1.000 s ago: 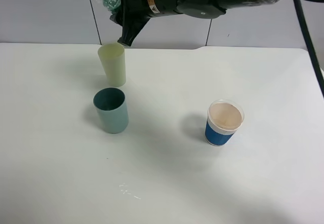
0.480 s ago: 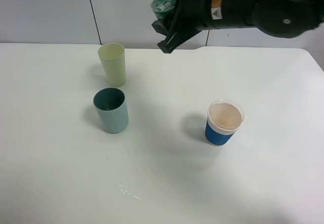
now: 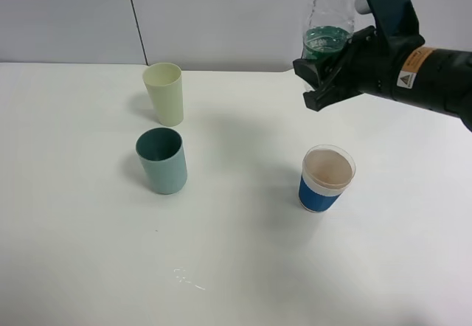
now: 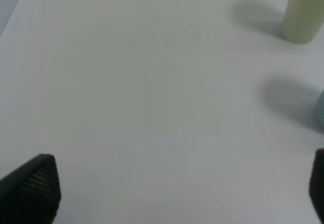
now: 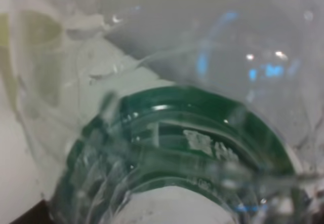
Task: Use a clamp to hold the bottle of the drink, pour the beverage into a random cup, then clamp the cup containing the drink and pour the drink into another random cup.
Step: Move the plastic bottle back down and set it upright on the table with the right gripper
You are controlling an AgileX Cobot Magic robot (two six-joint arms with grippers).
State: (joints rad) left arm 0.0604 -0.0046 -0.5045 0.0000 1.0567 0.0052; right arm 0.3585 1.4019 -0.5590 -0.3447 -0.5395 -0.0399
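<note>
The bottle point(image 3: 327, 23), clear plastic with a dark green label, is upright in the upper right of the exterior view, above the blue-and-white cup point(image 3: 325, 180). The right gripper point(image 3: 322, 77) reaches in roughly level from the right edge, its jaws clamped on the bottle's lower part. The left gripper point(image 4: 174, 193) hangs over the white table point(image 3: 243, 267) with its jaws wide apart.

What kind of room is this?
Probably a robot test lab: a plain white table, a grey panelled wall, and a black robot arm holding a bottle above the table.
</note>
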